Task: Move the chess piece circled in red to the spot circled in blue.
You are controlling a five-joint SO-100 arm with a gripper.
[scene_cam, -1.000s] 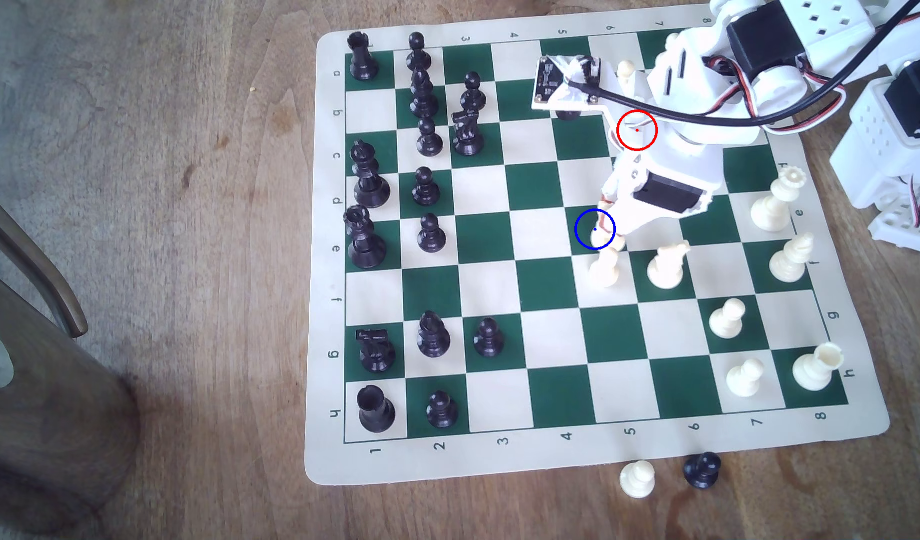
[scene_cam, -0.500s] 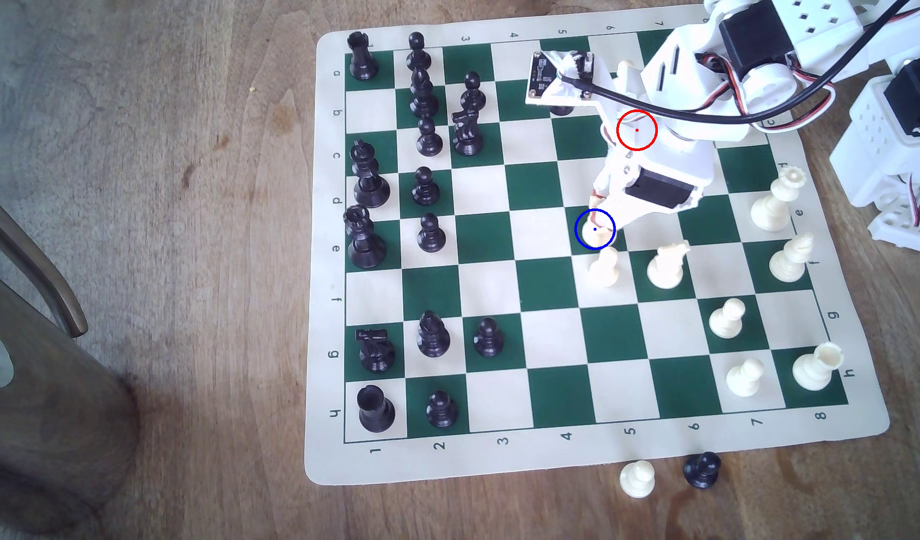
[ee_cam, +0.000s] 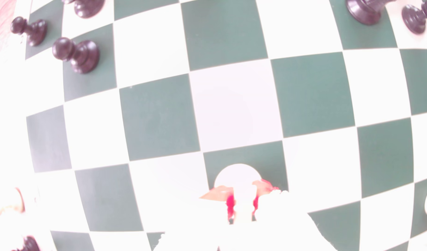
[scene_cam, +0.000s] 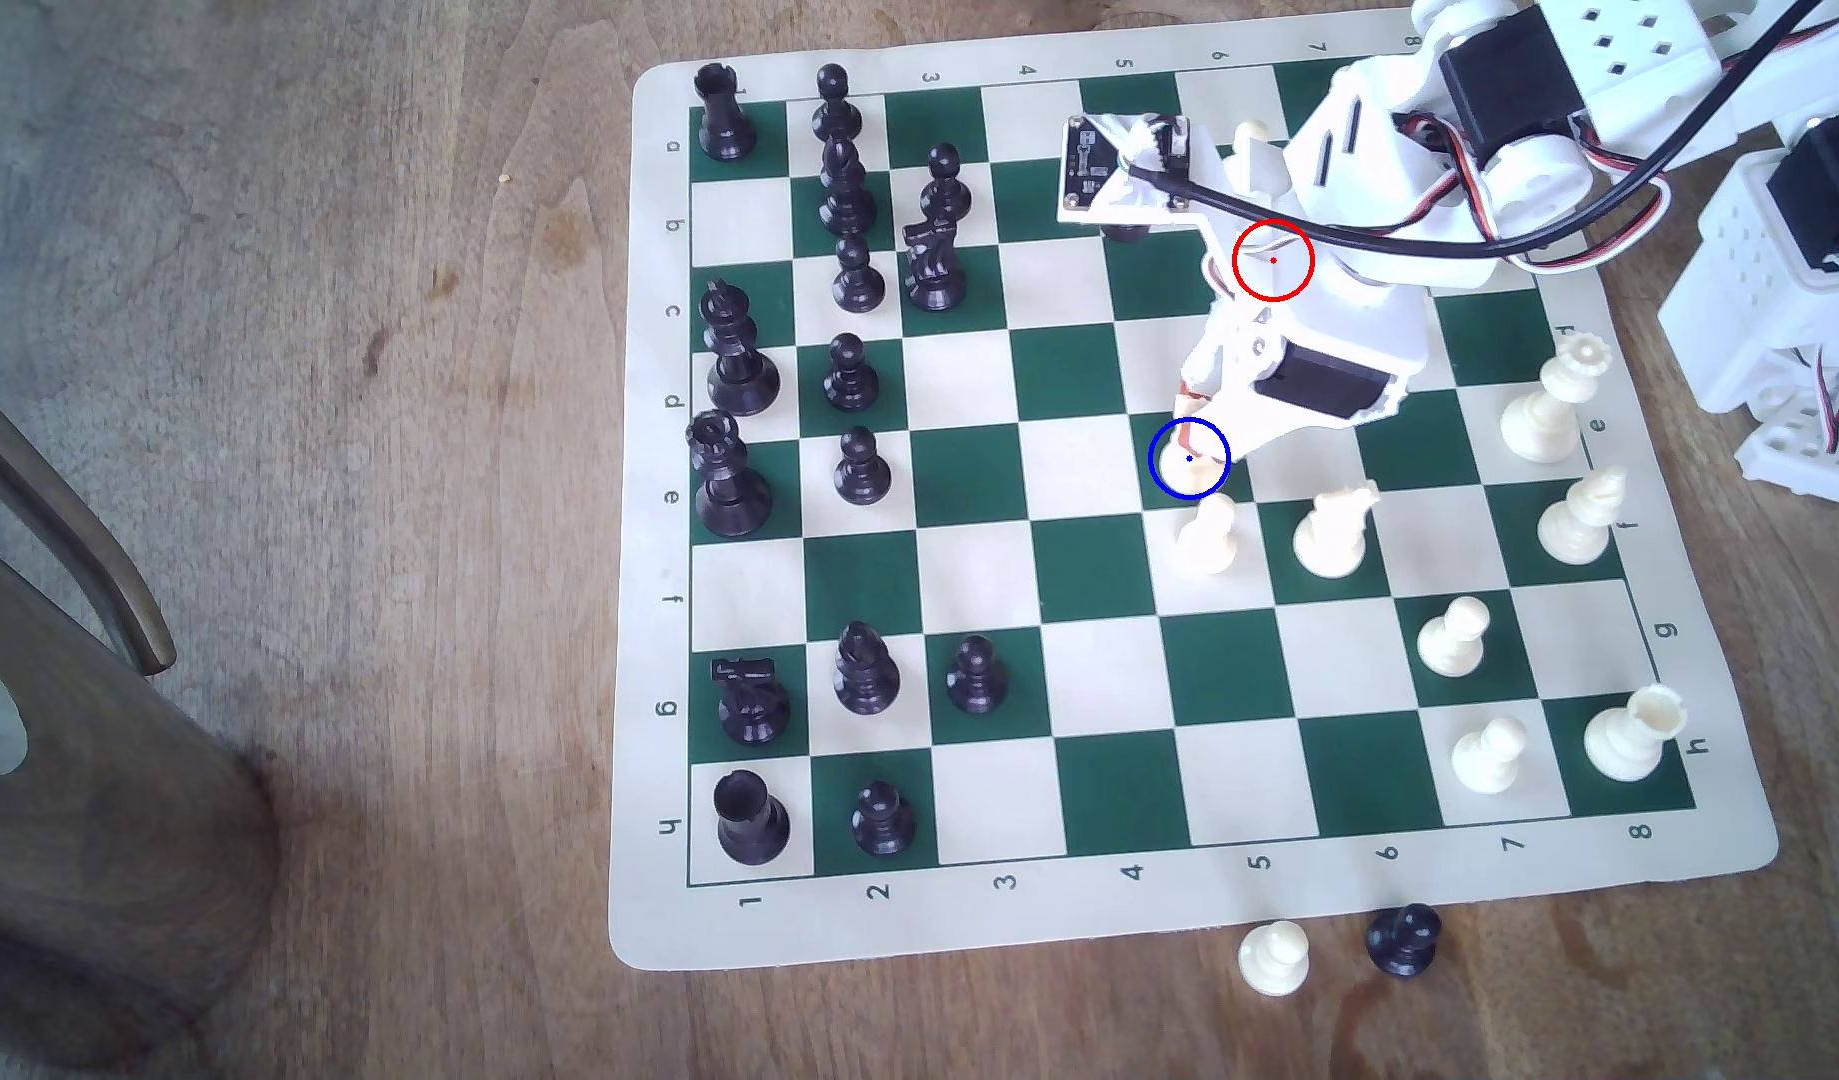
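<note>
In the exterior view my gripper (scene_cam: 1195,449) reaches down over the middle of the green and cream board (scene_cam: 676,935). It is shut on the cream chess piece (scene_cam: 1197,478), which sits inside the blue ring on the dark green spot (scene_cam: 1154,496). The red ring (scene_cam: 1273,260) lies over my white arm, and the square under it is hidden. In the wrist view the piece's round base (ee_cam: 237,177) shows over a dark green square, with red-taped fingers (ee_cam: 218,195) on both sides. Whether the base touches the board I cannot tell.
A cream pawn (scene_cam: 1206,535) stands on the square just next to the ringed one, and a cream knight (scene_cam: 1336,530) beside that. More cream pieces line the exterior view's right, black pieces (scene_cam: 847,280) its left. Two pieces (scene_cam: 1273,955) lie off the board's near edge.
My gripper has shifted slightly toward the exterior view's left with the cream piece, bringing it further inside the blue ring. Over the last half second it barely moved.
</note>
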